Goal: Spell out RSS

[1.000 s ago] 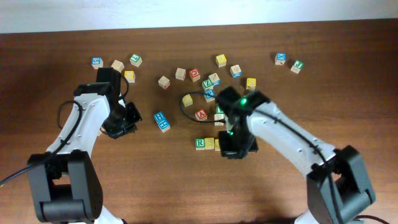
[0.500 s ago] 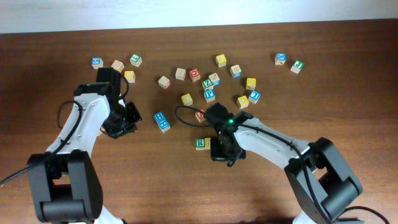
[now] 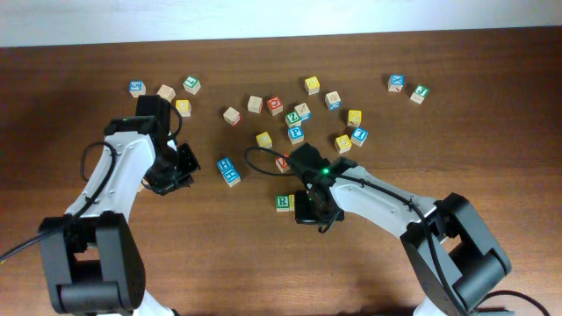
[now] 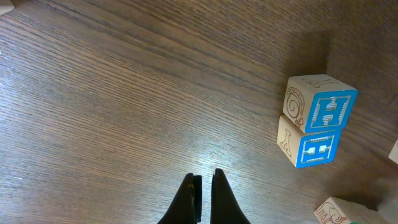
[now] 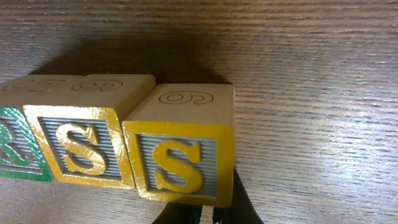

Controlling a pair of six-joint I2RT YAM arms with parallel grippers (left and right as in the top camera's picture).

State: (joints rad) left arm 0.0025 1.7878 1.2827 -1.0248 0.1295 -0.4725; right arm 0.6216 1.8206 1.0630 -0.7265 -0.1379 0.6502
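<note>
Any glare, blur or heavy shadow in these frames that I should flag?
Left wrist: a soft glare patch on the table at mid-frame; the blue blocks are sharp. Right wrist: sharp close-up, dark shadow behind the S blocks, R block cropped at the left edge. Overhead: even light, no blur.

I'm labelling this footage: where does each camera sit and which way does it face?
Overhead: above, facing down on the brown wooden table, left arm and right arm.
Left wrist: faces down past the left tool at two blue-faced wooden blocks, also seen overhead.
Right wrist: low, facing yellow-framed wooden S blocks over the right tool.
</note>
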